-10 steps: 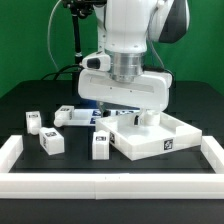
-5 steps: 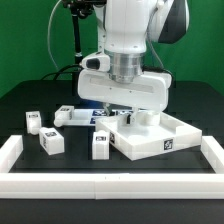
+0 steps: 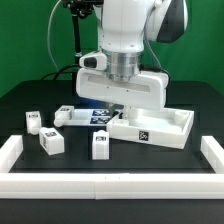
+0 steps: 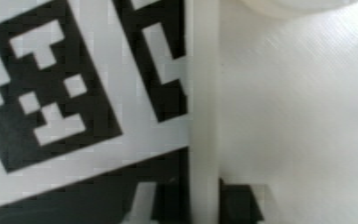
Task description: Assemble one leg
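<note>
Leg (image 3: 100, 146) stands upright on the worktop (image 3: 40, 97), untouched, just beside the white tray (image 3: 170, 135). Fingers (image 3: 118, 107) low at the tray's far wall, mostly hidden; they are closed on it.

The tool (image 3: 118, 104) has its fingertips hidden; the tag (image 4: 60, 85) is blurred.

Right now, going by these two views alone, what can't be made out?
- Exterior view: the gripper has its fingertips hidden by the wrist housing and the tray-like part, so open or shut cannot be told.
- Wrist view: too close. Only tags, the tray's white wall and floor, and the fingers on both sides of the wall show.
- Exterior view: the arm covers part of the marker board.
- Exterior view: the tag on each leg is too small to read.
</note>
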